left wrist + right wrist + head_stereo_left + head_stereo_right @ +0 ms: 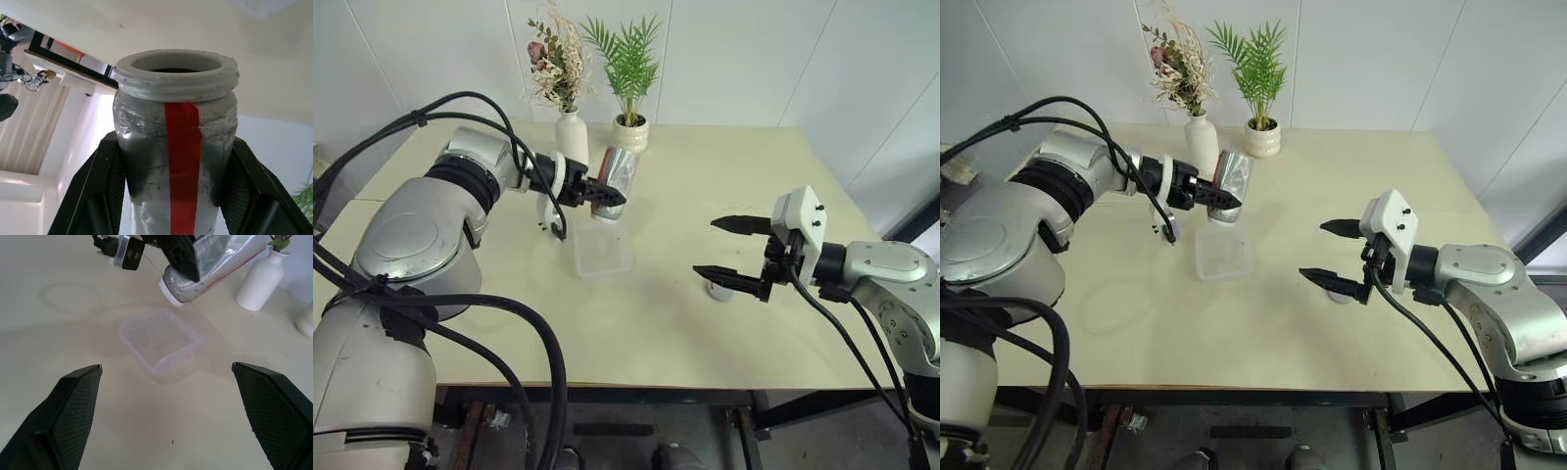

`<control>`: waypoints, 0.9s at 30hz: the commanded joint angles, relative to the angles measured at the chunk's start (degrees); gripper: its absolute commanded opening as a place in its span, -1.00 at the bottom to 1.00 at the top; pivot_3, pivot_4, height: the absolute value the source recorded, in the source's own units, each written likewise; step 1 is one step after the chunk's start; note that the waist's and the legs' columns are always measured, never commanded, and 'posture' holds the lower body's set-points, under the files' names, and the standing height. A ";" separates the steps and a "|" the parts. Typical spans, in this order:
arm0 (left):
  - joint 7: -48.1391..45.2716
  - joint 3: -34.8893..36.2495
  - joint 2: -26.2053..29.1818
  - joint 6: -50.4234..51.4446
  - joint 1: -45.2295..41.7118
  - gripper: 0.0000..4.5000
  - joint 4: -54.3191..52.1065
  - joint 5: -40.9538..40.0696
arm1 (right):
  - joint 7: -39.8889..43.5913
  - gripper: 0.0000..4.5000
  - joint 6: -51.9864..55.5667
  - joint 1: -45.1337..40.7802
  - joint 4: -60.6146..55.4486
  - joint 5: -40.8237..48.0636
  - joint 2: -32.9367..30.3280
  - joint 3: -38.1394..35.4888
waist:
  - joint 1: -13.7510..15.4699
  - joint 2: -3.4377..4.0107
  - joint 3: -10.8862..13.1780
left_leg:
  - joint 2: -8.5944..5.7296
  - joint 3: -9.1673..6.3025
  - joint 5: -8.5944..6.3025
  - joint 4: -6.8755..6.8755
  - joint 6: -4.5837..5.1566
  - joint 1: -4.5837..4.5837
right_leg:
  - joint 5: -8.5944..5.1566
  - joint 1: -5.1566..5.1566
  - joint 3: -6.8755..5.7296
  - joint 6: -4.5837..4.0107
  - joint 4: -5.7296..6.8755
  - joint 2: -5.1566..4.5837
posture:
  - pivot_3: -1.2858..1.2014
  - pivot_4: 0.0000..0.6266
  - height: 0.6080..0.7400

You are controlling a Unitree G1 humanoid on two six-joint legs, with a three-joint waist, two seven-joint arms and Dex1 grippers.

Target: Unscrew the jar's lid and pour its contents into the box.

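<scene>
My left gripper point(604, 196) is shut on the silver jar point(618, 178), which has a red stripe point(182, 147) down its side. The jar is lidless and tilted, its open mouth point(172, 290) pointing down above the far edge of the clear box point(603, 254). The contents are hidden, and the box point(161, 340) looks bare inside. My right gripper point(706, 247) hovers open with nothing in it, to the right of the box. The lid point(721, 292) lies on the table just behind its lower finger point(729, 276).
A white vase of dried flowers point(571, 132) and a white pot with a green plant point(629, 133) stand close behind the jar at the back of the beige table point(656, 343). The table's right edge runs near my right arm.
</scene>
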 commanded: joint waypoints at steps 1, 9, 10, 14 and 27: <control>1.75 0.85 0.09 1.89 -1.95 -0.05 -1.48 -0.57 | 0.22 1.00 -0.83 -0.85 -0.35 0.02 -0.46 -0.31 | 0.00 0.00 0.00 | 0.00 0.00 0.00 0.00 0.00 0.01 | 0.00 0.00 0.00 0.00 0.00 0.00 | 0.03 -0.52 1.00; 1.07 7.16 4.16 8.06 -1.11 -0.05 -5.01 -4.88 | 0.16 1.00 -0.46 -0.16 -1.03 0.37 -0.73 -0.81 | -0.14 -0.01 0.01 | 0.00 0.01 0.02 0.01 -0.03 0.03 | 0.00 -0.04 0.02 0.00 0.17 0.00 | 0.03 -0.52 1.00; 0.36 8.04 4.58 8.73 -0.92 -0.05 -5.05 -5.53 | 0.16 1.00 -0.43 -0.25 -0.99 0.40 -0.71 -0.79 | -0.14 -0.01 0.01 | 0.00 0.01 0.02 0.01 -0.03 0.03 | 0.00 -0.04 0.02 0.00 0.18 0.00 | 0.03 -0.52 1.00; 1.64 7.51 7.25 8.14 0.50 -0.05 -8.82 -4.03 | 0.53 1.00 -0.40 -0.44 -0.82 0.46 -0.95 -0.75 | -0.17 -0.01 0.00 | 0.00 0.02 0.02 0.05 -0.03 0.05 | 0.00 -0.04 0.02 0.00 0.22 0.00 | 0.03 -0.52 1.00; -19.23 25.23 8.48 -14.41 4.75 -0.05 -0.47 -27.04 | 0.95 1.00 -0.81 -2.51 1.09 -0.15 -0.42 0.87 | -0.28 -0.03 0.01 | -0.02 0.04 0.04 0.13 -0.04 0.12 | 0.00 -0.04 0.06 0.00 0.43 -0.01 | 0.03 -0.52 1.00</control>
